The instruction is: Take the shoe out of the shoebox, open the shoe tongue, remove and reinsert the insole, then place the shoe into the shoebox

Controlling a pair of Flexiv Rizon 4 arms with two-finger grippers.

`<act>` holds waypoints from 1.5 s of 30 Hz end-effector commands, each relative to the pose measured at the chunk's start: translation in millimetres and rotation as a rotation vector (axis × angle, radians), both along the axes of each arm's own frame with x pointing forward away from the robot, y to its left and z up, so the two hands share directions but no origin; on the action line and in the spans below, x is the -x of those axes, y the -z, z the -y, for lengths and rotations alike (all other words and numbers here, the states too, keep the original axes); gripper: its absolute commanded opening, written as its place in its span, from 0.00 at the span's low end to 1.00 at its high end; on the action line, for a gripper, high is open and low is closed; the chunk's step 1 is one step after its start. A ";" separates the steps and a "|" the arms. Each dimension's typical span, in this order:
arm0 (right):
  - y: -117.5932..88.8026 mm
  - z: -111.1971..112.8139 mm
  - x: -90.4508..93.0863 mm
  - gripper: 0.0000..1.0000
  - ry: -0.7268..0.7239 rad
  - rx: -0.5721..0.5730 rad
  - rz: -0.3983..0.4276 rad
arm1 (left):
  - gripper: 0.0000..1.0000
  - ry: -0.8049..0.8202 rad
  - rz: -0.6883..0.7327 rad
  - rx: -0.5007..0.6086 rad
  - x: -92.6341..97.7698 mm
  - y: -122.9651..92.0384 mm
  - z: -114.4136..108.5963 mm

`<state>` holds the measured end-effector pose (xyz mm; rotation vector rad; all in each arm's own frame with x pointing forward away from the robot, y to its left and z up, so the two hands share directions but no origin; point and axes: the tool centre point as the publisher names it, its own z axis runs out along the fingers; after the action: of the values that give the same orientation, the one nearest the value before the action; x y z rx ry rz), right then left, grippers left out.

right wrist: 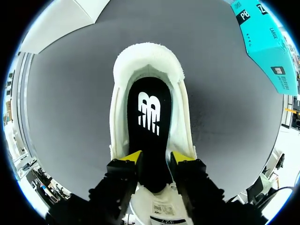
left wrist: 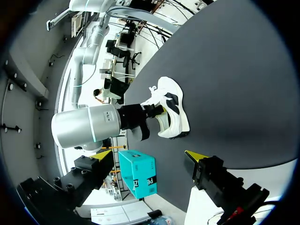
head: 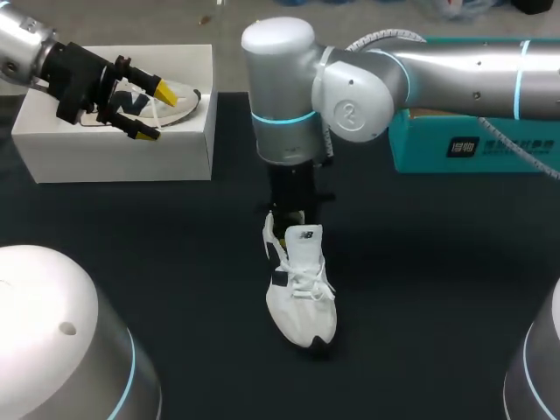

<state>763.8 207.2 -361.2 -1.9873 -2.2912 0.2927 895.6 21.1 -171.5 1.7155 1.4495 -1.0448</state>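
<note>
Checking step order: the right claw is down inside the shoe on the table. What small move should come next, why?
Probably lift the right claw straight up out of the white shoe: the black insole looks flat and seated to the heel, the tongue stands open, and the left claw hovers over the shoebox.

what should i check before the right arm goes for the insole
1. Shoe out of the shoebox, standing on the table: ok.
2. Tongue lifted, opening exposed: ok.
3. Insole lying flat inside the shoe, in plain view: ok.
4. Right gripper at the opening, over the insole: ok.
5. Right gripper's hold on the insole: letting go.
6. Left gripper open, over the shoebox, away from the shoe: ok.
</note>
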 end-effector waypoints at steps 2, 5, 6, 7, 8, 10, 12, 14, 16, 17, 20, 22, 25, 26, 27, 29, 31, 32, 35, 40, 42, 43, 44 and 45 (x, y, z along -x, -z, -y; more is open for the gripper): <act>0.3 1.0 1.7 1.00 0.015 0.005 -0.002 | 1.00 0.002 0.000 -0.003 -0.3 -0.4 -0.3; 0.7 1.8 2.5 1.00 0.025 -0.002 -0.004 | 1.00 0.002 0.000 -0.003 -0.3 -0.4 -0.3; 0.5 1.9 3.0 1.00 0.027 -0.004 -0.004 | 1.00 0.002 0.000 -0.003 -0.3 -0.4 -0.3; 0.2 2.1 3.6 1.00 0.028 -0.005 -0.004 | 1.00 0.002 0.000 -0.003 -0.3 -0.4 -0.3; -0.2 2.3 4.1 1.00 0.030 -0.006 -0.002 | 1.00 0.002 0.000 -0.003 -0.3 -0.4 -0.3; -1.3 3.4 4.7 1.00 0.035 -0.006 0.002 | 1.00 0.002 0.000 -0.003 -0.3 -0.4 -0.3; -5.2 4.4 5.8 1.00 0.042 -0.011 0.011 | 1.00 0.002 0.000 -0.003 -0.3 -0.4 -0.3; -10.5 5.6 6.9 1.00 0.047 -0.012 0.024 | 1.00 0.002 0.000 -0.003 -0.3 -0.4 -0.3; -15.7 7.3 7.8 1.00 0.055 -0.011 0.038 | 1.00 0.002 0.000 -0.003 -0.3 -0.4 -0.3; -18.5 7.8 8.7 1.00 0.055 -0.010 0.042 | 1.00 0.002 0.000 -0.003 -0.3 -0.4 -0.3; -24.3 9.8 11.6 1.00 0.058 -0.008 0.053 | 1.00 0.002 0.000 -0.003 -0.3 -0.4 -0.3; -26.0 10.4 14.7 1.00 0.060 -0.007 0.056 | 1.00 0.002 0.000 -0.003 -0.3 -0.4 -0.3; -26.4 12.6 19.5 1.00 0.063 -0.001 0.054 | 1.00 0.002 0.000 -0.003 -0.3 -0.4 -0.3; -27.0 13.6 21.2 1.00 0.065 0.001 0.052 | 1.00 0.002 0.000 -0.003 -0.3 -0.4 -0.3; -27.8 14.7 23.0 1.00 0.069 0.004 0.050 | 1.00 0.002 0.000 -0.003 -0.3 -0.4 -0.3; -31.3 17.5 26.9 1.00 0.079 0.007 0.050 | 1.00 0.002 0.000 -0.003 -0.3 -0.4 -0.3; -36.6 20.5 30.3 1.00 0.093 -0.001 0.060 | 1.00 0.002 0.000 -0.003 -0.3 -0.4 -0.3; -39.2 21.5 31.6 1.00 0.101 -0.006 0.071 | 1.00 0.002 0.000 -0.003 -0.3 -0.4 -0.3; -46.0 24.4 32.4 0.33 0.135 -0.011 0.119 | 1.00 0.002 0.000 -0.003 -0.3 -0.4 -0.3; -47.8 27.1 31.0 0.00 0.153 -0.024 0.136 | 1.00 0.002 0.000 -0.003 -0.3 -0.4 -0.3; -51.1 27.1 32.5 0.00 0.159 -0.030 0.140 | 1.00 0.002 0.000 -0.003 -0.3 -0.4 -0.3; -52.4 27.2 33.1 0.00 0.159 -0.036 0.141 | 1.00 0.002 0.000 -0.003 -0.3 -0.4 -0.3; -52.9 27.3 33.3 0.00 0.159 -0.037 0.142 | 1.00 0.002 0.000 -0.003 -0.3 -0.4 -0.3; -53.6 27.7 33.3 0.00 0.162 -0.040 0.145 | 1.00 0.002 0.000 -0.003 -0.3 -0.4 -0.3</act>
<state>733.4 185.9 -309.6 -2.2242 -2.1822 0.1208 895.6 21.1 -171.5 1.7155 1.4496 -1.0448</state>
